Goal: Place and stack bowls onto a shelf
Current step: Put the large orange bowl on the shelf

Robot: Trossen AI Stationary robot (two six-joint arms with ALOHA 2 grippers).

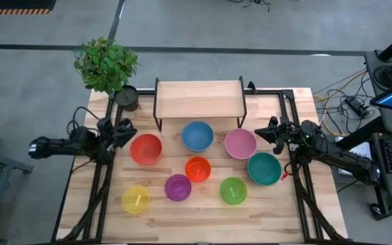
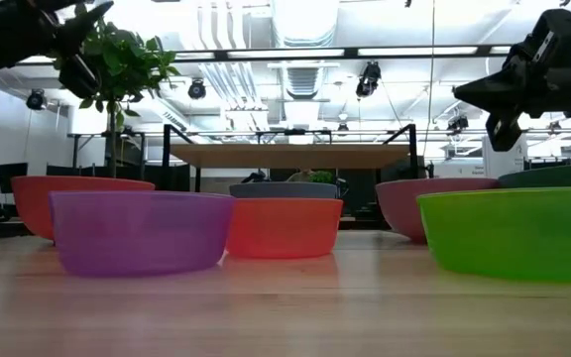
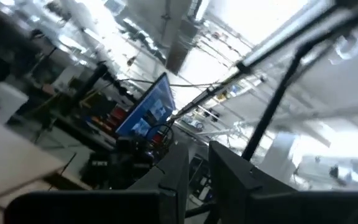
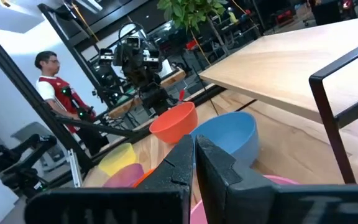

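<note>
High view shows eight bowls on my worktop (image 1: 264,218), all in front of the shelf (image 1: 199,99), which has no bowl on it. The red bowl (image 1: 145,149), blue bowl (image 1: 197,136) and pink bowl (image 1: 240,143) sit nearest the shelf. My left claw (image 1: 124,131) hangs beside the red bowl with nothing in it; I cannot tell if it is clenched. My right claw (image 1: 269,132) is clenched on nothing, just beside the pink bowl and above the teal bowl (image 1: 264,169).
</note>
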